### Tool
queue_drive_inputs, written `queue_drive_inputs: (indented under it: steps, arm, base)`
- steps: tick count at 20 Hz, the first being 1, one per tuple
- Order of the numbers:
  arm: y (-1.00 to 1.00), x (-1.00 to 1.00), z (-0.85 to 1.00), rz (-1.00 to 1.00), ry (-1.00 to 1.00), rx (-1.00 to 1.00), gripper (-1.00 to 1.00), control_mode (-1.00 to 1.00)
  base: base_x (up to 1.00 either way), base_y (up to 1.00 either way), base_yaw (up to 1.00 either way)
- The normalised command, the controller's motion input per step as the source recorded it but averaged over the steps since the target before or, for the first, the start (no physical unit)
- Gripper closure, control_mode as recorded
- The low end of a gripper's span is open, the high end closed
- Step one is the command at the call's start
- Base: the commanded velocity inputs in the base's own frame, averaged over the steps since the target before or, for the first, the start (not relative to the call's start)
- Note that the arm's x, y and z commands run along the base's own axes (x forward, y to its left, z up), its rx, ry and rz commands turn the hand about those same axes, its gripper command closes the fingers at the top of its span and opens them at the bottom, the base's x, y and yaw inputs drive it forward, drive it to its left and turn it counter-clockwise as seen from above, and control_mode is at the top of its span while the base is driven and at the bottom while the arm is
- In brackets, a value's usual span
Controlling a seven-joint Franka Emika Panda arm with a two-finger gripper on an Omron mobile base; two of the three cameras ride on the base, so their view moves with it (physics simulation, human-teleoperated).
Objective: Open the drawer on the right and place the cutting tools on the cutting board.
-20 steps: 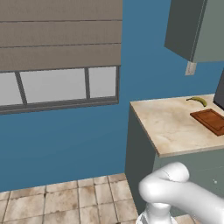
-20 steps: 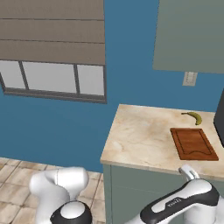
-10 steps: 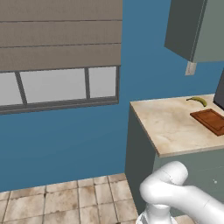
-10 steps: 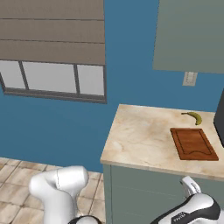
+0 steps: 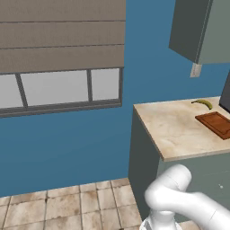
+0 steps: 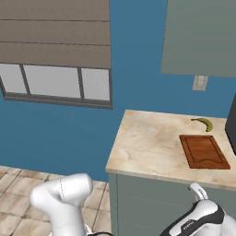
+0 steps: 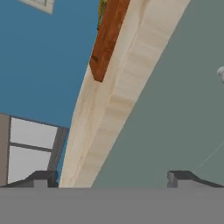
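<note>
The reddish-brown cutting board (image 6: 203, 151) lies on the beige counter (image 6: 147, 147), with a banana (image 6: 203, 123) behind it. In the left base view the cutting board (image 5: 218, 123) sits at the counter's right end. In the hand view my gripper (image 7: 113, 178) is open, its fingertips (image 7: 41, 177) far apart and nothing between them. It faces the grey-green drawer front (image 7: 175, 96) just under the counter edge, where the cutting board (image 7: 107, 39) shows edge-on. A pale handle (image 7: 221, 73) shows at the right border. The drawer front looks shut. The cutting tools are hidden.
A grey wall cabinet (image 6: 203, 37) hangs above the counter, with a wall socket (image 6: 199, 83) below it. A window with a blind (image 5: 58, 58) fills the blue wall on the left. Tiled floor (image 5: 67, 206) lies left of the cabinet. My white arm (image 6: 198, 221) reaches low in front of the cabinet.
My forearm has sunk lower in front of the cabinet in the right base view. The counter, board and banana have not moved.
</note>
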Motion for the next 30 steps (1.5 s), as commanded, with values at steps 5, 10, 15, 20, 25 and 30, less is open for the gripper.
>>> queue_drive_inputs:
  steps: [5, 10, 15, 20, 25, 30]
  arm:
    - [-0.24, 0.44, -0.34, 0.00, 0.02, 0.07, -1.00, -1.00]
    - [-0.37, 0.32, -0.40, 0.00, 0.03, 0.09, -1.00, -1.00]
    - [-0.50, 0.06, -0.33, 0.00, 0.00, 0.10, -1.00, -1.00]
    - [-0.54, 0.00, -0.21, 0.00, 0.00, 0.11, -1.00, -1.00]
    - [-0.37, 0.00, -0.17, 0.00, 0.00, 0.11, -1.00, -1.00]
    - [-0.10, -0.03, -0.20, 0.00, 0.00, 0.10, -1.00, -1.00]
  base:
    - [0.00, 0.00, 0.00]
    - [0.00, 0.00, 0.00]
    - [0.00, 0.00, 0.00]
    - [0.00, 0.00, 0.00]
    - [0.00, 0.00, 0.00]
    - [0.00, 0.00, 0.00]
